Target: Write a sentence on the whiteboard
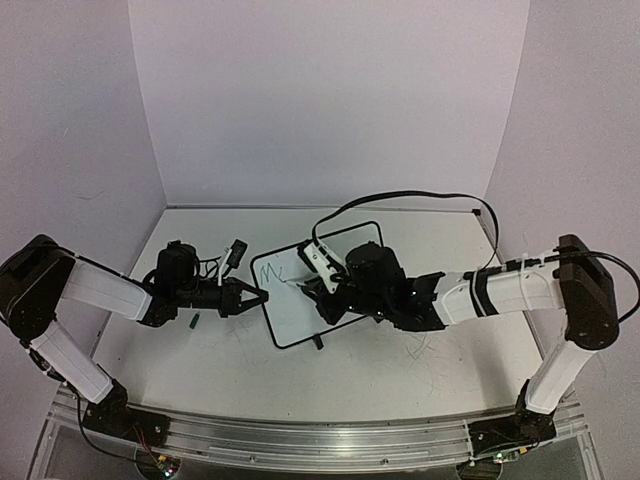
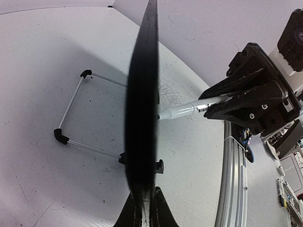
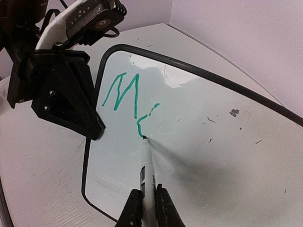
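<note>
At the centre of the scuffed white tabletop, the small black-framed whiteboard leans on its wire stand, long axis left to right, face towards the front. The left pincer clamps its left edge, probably to steady it against writing pressure; the right pincer grips a slim white marker, tip on the face

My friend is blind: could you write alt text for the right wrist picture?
A marker, gripped in the right arm's fingers, touches its tip to the whiteboard at the end of a short green stroke beside a green M. The left arm's fingers clamp the board's left edge.
</note>
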Motion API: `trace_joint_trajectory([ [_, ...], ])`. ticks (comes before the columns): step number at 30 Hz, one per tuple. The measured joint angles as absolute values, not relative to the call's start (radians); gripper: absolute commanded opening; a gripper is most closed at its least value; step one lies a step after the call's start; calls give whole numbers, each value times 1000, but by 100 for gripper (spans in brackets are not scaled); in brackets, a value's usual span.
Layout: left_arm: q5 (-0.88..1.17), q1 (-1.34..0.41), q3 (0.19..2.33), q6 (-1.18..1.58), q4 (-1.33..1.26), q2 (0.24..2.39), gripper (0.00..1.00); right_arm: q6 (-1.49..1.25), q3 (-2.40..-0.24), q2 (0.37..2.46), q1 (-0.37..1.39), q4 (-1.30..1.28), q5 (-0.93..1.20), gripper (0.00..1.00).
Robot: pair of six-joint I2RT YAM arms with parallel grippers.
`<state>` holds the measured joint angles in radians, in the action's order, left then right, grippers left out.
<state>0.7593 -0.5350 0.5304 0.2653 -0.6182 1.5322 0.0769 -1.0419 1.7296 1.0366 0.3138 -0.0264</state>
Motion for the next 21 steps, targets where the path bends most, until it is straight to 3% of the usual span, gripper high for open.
trace_joint_trajectory([
  [21,757,-533,528,269,-619,1532,0,62,-1042,1725,1029,348,-51,0],
])
